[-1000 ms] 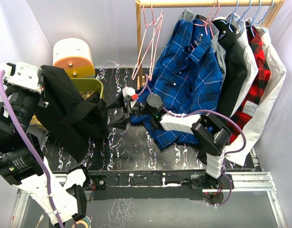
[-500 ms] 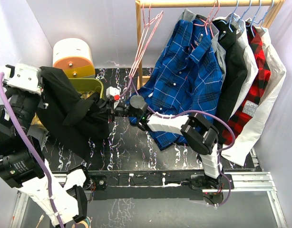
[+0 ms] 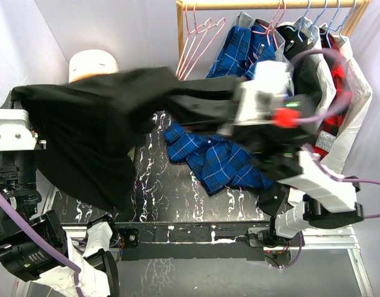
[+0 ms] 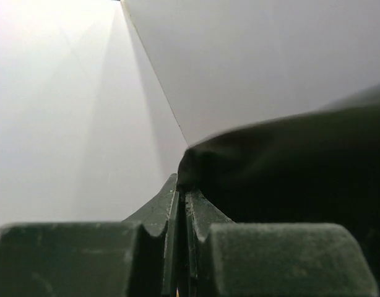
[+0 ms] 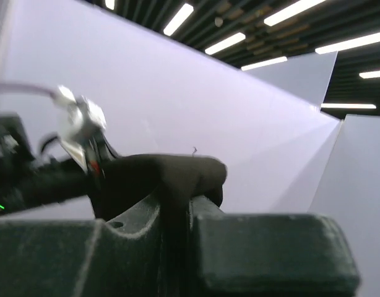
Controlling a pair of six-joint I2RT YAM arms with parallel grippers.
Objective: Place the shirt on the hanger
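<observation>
Top view first. I've got the shirt point(image 3: 97, 124) strung up in the air between both arms, well above the table point(image 3: 177, 198), with most of the cloth sagging down on the left side. My read on why: held by two spots and pulled apart, it opens out instead of hanging as a lump, so I can find the neck and shoulders for the hanger point(image 3: 201, 38). That one hangs empty on the rail point(image 3: 270, 5) at the back, apart from the shirt. The left arm point(image 3: 13, 133) stands tall at the left edge, its tip buried under the cloth. The right arm point(image 3: 270, 99) is lifted high and close to the camera, wrist pointing left along the stretched edge. A blue plaid shirt point(image 3: 208, 161) trails off its own hanger onto the table underneath, so I'd watch for snagging it.

Left wrist cam: the left gripper point(image 4: 182, 185) has its fingers pressed together on a fold of black fabric right at the tips. Camera's aimed up at bare white wall, so the wrist is tipped well back.

Right wrist cam: the right gripper point(image 5: 177, 185) is likewise pinching a ridge of black cloth. Ceiling lights fill the top, so this wrist points upward too. There's something blurry on the left, can't tell what.
</observation>
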